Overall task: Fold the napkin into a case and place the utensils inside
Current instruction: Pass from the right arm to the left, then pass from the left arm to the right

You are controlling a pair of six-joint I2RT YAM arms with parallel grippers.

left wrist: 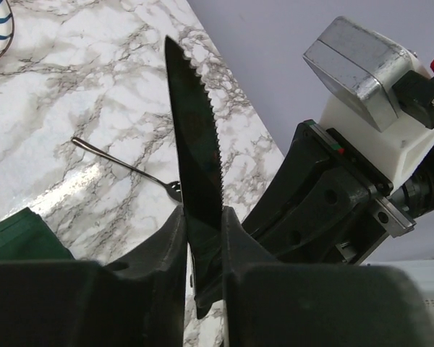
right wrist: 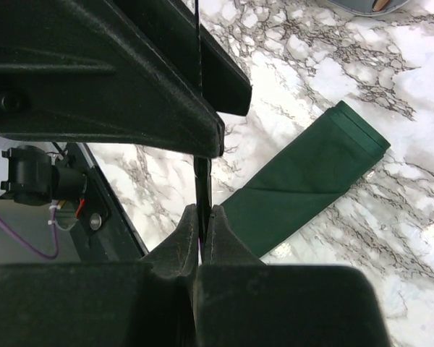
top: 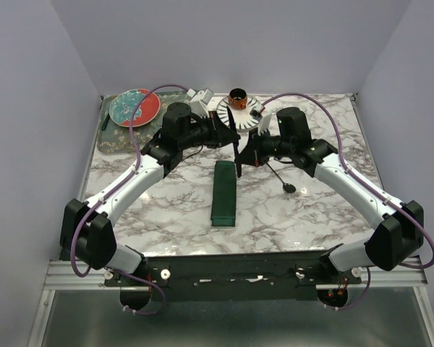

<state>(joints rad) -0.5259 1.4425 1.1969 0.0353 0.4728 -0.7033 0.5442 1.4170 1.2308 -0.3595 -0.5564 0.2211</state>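
My left gripper (left wrist: 202, 217) pinches the one black knife (left wrist: 195, 130), its serrated blade jutting past my fingertips. My right gripper (right wrist: 201, 215) is closed on what looks like the same knife, seen edge-on. One folded green case (top: 223, 193) lies flat on the marble table (top: 166, 206), between my arms, with one black spoon (top: 289, 189) near its right. Two plates sit farther back: a red and teal plate (top: 134, 107) and a striped plate (top: 224, 112).

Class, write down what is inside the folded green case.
Nothing pokes out of the case; the cloth hides its inside. The knife is outside it, gripped by the left claw.
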